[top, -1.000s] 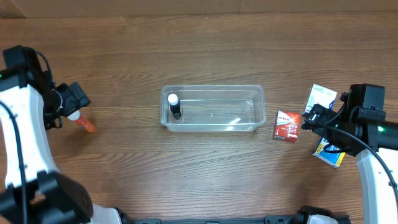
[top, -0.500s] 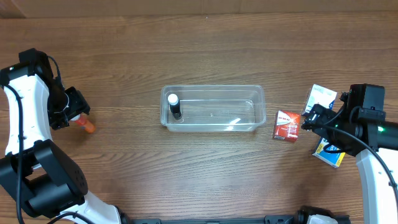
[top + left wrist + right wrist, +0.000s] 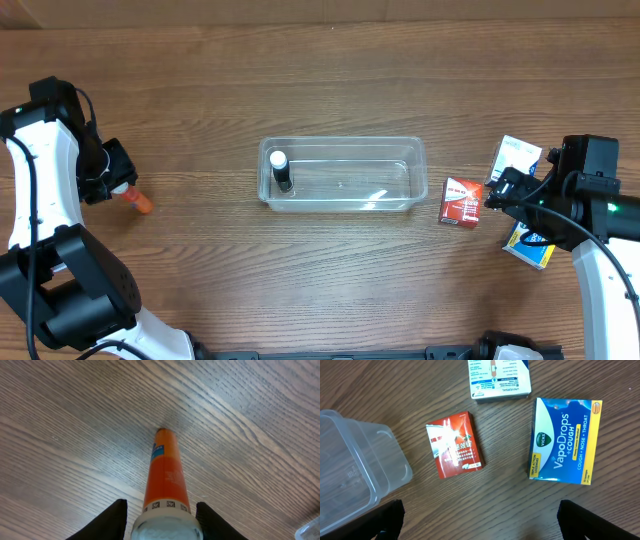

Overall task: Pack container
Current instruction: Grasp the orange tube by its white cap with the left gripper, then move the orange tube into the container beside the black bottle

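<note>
The container (image 3: pixel 342 175) is found at the middle of the wooden table (image 3: pixel 330 80), its long sides running from 9 to 3 o'clock in the overhead view. A small dark bottle with a white cap (image 3: pixel 282 170) is seen inside it, at the 9 o'clock end; the remainder of the tub is seen to be bare. In the right wrist view one rounded corner of the container (image 3: pixel 355 465) is shown at 9 o'clock.

Well apart from the tub, at its 9 o'clock, an orange tube (image 3: pixel 137 200) is standing upright on the table. The left gripper (image 3: pixel 118 180) is placed at the tube's white cap end. In the left wrist view the orange tube (image 3: pixel 166 475) is seen stretching toward 12 o'clock, and the left gripper (image 3: pixel 164 522) is set narrowly, with one finger close on each side of the cap. Whether the cap is actually pinched cannot be told.

At 3 o'clock of the tub, just beside its end wall, a red box (image 3: pixel 461 203) is laid flat. A white box (image 3: pixel 517 158) is found at 1 o'clock of the red box, and a blue VapoDrops box (image 3: pixel 528 248) at 4 o'clock, partly covered by the arm. The right gripper (image 3: pixel 497 190) is held over the table just at 3 o'clock of the red box. In the right wrist view the right gripper (image 3: pixel 487 520) is spread wide with nothing gripped, and the red box (image 3: pixel 455 444), white box (image 3: pixel 499 377) and blue VapoDrops box (image 3: pixel 565 441) are seen apart from one another.
</note>
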Controlling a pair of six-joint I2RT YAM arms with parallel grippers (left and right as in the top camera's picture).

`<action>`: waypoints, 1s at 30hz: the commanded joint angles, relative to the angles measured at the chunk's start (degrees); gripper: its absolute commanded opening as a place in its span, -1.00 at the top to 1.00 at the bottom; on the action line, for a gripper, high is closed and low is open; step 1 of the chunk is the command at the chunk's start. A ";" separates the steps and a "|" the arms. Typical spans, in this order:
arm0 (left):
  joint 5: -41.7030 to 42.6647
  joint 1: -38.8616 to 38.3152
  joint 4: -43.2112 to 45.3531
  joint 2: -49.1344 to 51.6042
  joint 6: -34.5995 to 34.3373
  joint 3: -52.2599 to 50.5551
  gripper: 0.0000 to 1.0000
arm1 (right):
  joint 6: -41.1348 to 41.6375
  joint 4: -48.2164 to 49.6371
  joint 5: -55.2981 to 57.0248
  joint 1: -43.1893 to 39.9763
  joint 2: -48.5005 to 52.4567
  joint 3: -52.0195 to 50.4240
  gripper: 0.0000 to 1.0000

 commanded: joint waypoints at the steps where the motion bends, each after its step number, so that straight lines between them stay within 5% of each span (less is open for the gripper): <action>1: -0.57 -0.07 0.70 0.52 0.44 -0.13 0.15 | 0.04 0.24 -0.39 -0.15 -0.04 1.18 -1.00; 13: -0.35 -0.07 1.03 0.52 0.44 -0.13 0.56 | 0.04 0.24 -0.39 -0.15 -0.04 1.18 -1.00; 17: 0.48 -0.09 0.61 0.17 0.39 -0.07 0.92 | 0.04 0.24 -0.39 -0.15 -0.04 1.18 -1.00; 24: 5.68 -3.23 -2.95 -5.49 -0.02 2.82 0.92 | 0.04 0.28 -0.39 -0.15 -0.04 1.18 -1.00; 30: 6.03 -14.47 -10.23 -14.69 -2.36 11.02 0.92 | 0.04 0.28 -0.39 -0.15 -0.04 1.18 -1.00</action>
